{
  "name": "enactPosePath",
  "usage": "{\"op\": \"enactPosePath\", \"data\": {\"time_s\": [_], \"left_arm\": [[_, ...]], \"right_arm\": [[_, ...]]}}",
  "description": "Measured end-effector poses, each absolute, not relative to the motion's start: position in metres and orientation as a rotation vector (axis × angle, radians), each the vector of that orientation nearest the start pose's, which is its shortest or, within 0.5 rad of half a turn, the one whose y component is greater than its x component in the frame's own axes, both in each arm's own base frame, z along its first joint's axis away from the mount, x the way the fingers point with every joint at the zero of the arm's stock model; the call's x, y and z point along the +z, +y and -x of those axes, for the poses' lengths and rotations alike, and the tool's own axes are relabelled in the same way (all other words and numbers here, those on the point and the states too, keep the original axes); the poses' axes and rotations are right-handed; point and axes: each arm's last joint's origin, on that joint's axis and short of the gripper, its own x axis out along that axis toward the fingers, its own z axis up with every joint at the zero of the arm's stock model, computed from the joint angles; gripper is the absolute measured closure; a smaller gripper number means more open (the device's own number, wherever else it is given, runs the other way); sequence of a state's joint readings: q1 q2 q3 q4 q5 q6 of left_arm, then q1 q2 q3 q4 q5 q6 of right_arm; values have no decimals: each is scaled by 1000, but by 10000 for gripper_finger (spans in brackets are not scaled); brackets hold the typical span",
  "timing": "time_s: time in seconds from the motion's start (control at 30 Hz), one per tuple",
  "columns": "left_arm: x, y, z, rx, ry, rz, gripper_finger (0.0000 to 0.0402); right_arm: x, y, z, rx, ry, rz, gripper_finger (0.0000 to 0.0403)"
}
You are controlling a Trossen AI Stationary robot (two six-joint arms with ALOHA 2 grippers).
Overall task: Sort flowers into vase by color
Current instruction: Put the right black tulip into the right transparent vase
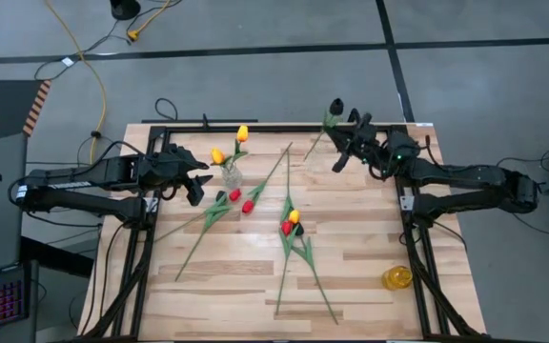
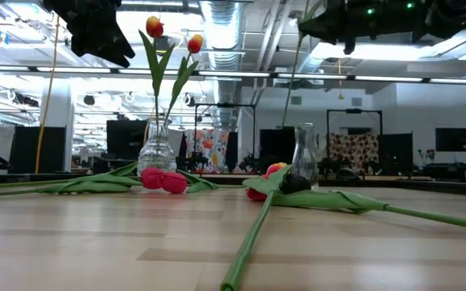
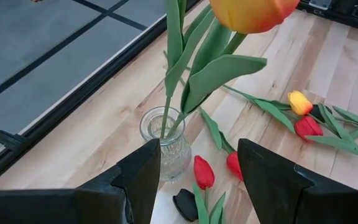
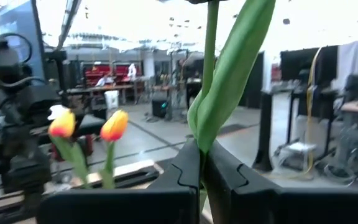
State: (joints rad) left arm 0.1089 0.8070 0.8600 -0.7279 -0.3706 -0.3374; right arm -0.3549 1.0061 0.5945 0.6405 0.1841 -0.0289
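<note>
right tool (image 4: 201,163) pinching a tulip stem (image 4: 211,62) — left tool (image 3: 194,180) spread, empty
you handle light, limp flowers (image 1: 289,227): grip high on the stem. one is aloft at the surface's (image 1: 351,286) far right edge; the rest lie mid-surface, two yellow in the vase (image 1: 232,177) — left tool hovers beside it.

Cropped by the frame's upper edge in the right wrist view: head of the gripped tulip stem (image 4: 211,74); likewise clipped in the left wrist view, the nearest yellow tulip (image 3: 253,12); second vase (image 2: 304,156) indiscernible from overhead.
</note>
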Motion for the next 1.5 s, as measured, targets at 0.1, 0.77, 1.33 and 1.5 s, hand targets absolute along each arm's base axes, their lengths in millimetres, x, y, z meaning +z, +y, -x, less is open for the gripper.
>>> {"op": "enactPosePath", "data": {"time_s": [0.1, 0.77, 1.33, 1.5], "left_arm": [[308, 27, -151, 569, 589, 229, 200], [308, 27, -151, 571, 589, 229, 200], [308, 27, -151, 578, 582, 253, 200], [308, 27, -151, 579, 582, 253, 200]], "right_arm": [[308, -86, -203, -565, -242, 82, 367], [324, -88, -161, -657, -217, 93, 367], [294, -103, -189, -659, -35, 67, 362], [287, -106, -194, -658, 0, 62, 354]]}}
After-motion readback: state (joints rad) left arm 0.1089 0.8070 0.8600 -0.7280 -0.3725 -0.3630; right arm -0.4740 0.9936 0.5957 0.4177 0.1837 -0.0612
